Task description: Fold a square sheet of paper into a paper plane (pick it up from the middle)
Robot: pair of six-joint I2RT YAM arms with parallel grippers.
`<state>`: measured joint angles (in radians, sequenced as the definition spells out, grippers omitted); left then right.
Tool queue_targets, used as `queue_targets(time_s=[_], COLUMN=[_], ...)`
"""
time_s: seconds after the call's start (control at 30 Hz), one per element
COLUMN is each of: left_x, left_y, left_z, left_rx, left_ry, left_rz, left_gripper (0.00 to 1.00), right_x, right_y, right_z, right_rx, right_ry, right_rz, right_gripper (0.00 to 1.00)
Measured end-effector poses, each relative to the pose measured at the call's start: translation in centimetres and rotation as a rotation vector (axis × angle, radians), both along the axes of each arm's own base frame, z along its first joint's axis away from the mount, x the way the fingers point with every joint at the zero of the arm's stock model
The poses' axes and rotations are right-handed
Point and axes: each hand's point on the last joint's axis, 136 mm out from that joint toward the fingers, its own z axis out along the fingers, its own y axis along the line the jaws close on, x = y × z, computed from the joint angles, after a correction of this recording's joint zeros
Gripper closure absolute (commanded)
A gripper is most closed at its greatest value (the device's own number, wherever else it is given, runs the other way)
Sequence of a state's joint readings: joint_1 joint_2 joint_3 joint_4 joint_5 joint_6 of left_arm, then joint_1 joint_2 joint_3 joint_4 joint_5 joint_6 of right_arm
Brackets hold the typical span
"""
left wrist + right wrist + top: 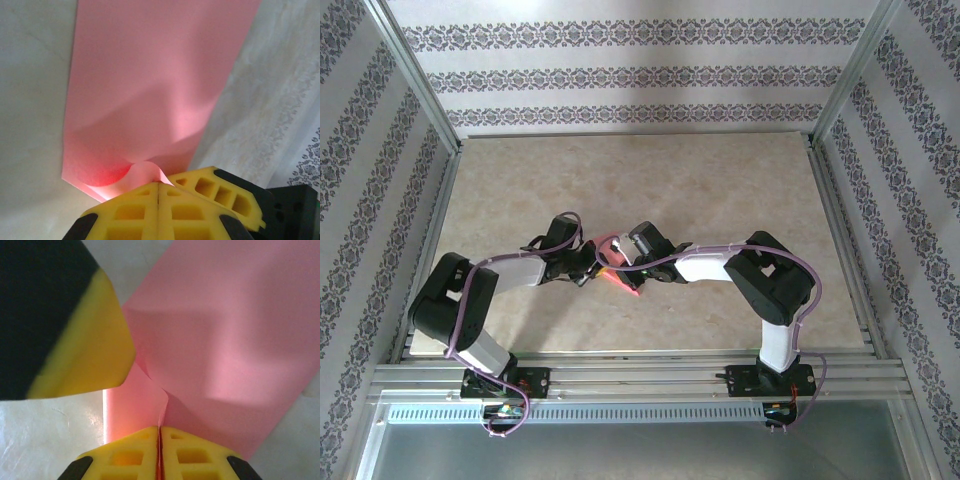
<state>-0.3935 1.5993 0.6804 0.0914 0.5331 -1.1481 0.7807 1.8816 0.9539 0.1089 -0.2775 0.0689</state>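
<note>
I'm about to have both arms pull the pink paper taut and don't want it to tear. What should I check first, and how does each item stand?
1. Left gripper shut on the pink paper: ok.
2. Right gripper shut on the paper: ok.
3. Paper smooth at the left grip: not ok, it curls and bulges there.
4. Gap between the two grippers: cannot tell, they sit very close together.
5. Paper lifted off the table: cannot tell.

no text, label, brand, number or sign can be read anywhere; nothing legible is found on any surface.
</note>
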Motion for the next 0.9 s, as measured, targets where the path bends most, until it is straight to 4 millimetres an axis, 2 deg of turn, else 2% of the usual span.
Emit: queue_targets(time_s=[0.37,0.9], left_x=[0.4,-0.1], left_y=[-0.6,-0.1], left_z=[-1.0,-1.7], left_rx=[0.003,0.021], left_ry=[0.015,0.027], left_rz=[0.004,0.012], left_gripper=[1.0,1.0], right_x=[0.0,0.0], right_y=[0.0,0.0], right_z=[0.0,0.0], right_rx=[0.0,0.0], right_ry=[0.0,0.0], right_rz=[0.0,0.0], right_gripper=[0.88,0.88])
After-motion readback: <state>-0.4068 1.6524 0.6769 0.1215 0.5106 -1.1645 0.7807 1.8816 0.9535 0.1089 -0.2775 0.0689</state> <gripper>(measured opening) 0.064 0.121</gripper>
